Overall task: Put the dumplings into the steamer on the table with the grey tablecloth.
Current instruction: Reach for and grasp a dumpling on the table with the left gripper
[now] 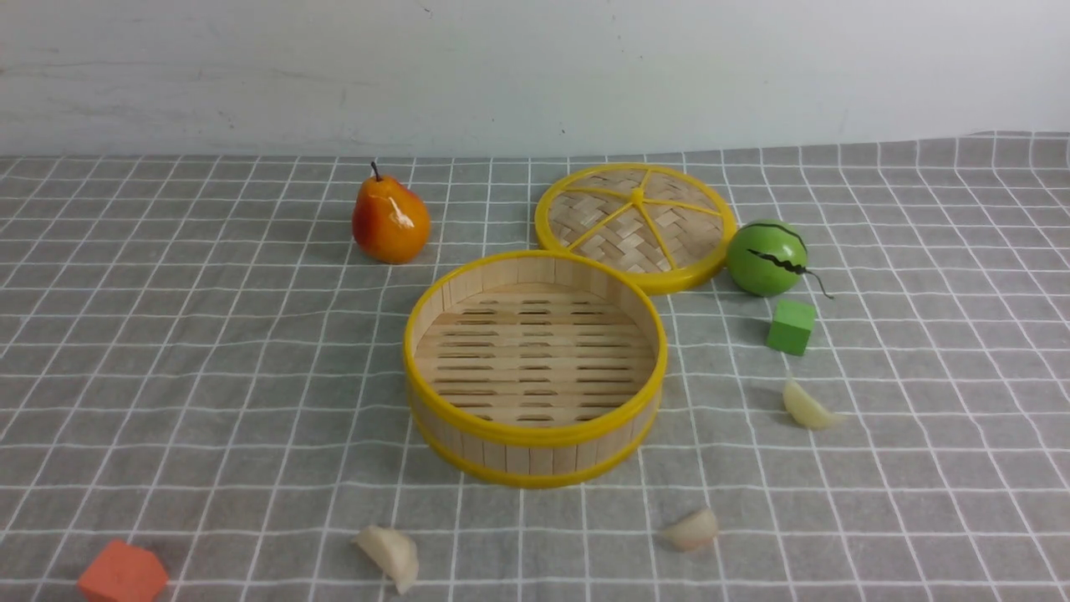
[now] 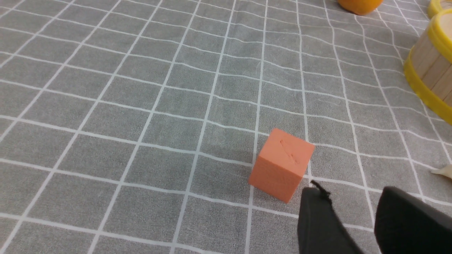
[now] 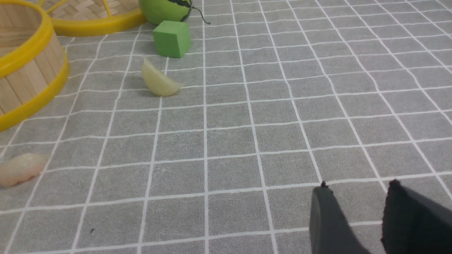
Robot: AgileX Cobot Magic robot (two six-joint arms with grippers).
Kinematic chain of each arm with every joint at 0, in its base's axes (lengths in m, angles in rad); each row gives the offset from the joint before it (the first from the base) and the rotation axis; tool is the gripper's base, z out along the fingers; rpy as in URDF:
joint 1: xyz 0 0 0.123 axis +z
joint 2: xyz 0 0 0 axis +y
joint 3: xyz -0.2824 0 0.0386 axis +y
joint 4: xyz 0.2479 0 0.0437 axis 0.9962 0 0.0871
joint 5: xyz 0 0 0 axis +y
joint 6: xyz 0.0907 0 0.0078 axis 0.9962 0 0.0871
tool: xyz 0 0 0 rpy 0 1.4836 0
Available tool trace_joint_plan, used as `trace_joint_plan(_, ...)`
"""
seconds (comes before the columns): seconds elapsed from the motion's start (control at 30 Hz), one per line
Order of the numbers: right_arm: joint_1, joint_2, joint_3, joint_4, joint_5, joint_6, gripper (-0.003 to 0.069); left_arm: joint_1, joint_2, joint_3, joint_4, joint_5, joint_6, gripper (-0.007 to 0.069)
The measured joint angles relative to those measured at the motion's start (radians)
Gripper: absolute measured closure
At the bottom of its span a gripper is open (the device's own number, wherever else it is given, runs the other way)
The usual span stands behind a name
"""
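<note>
The steamer (image 1: pixel 535 435), a round bamboo basket with yellow rims, stands empty in the middle of the grey tablecloth (image 1: pixel 209 376). Three cream dumplings lie on the cloth around it: one to its right (image 1: pixel 809 407), one at the front right (image 1: pixel 690 529), one at the front left (image 1: pixel 389 552). Neither gripper shows in the front view. In the left wrist view my left gripper (image 2: pixel 351 192) is open over bare cloth, beside an orange cube (image 2: pixel 282 164). The right gripper (image 3: pixel 358 186) is open too, well short of the nearest dumpling (image 3: pixel 159 83). Nothing is between either pair of fingers.
The flat woven lid (image 1: pixel 635 226) lies behind the steamer. A pear (image 1: pixel 389 219) stands at the back left, a green striped ball (image 1: pixel 766 257) and a green cube (image 1: pixel 791 327) at the right. The orange cube (image 1: pixel 122 573) sits at the front left corner.
</note>
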Motion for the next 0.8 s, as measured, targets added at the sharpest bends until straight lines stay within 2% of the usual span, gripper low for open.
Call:
trace_joint_plan(0.63,0.000,0.000,0.000,-0.022,0.000,0.000,0.0419,0.000,0.000,0.000,-0.008,-0.001,0.000,0.0387)
trace_joint_plan(0.8,0.000,0.000,0.000,0.029,0.000,0.011,0.0419,0.000,0.000,0.000,-0.084,-0.015,0.000,0.0387)
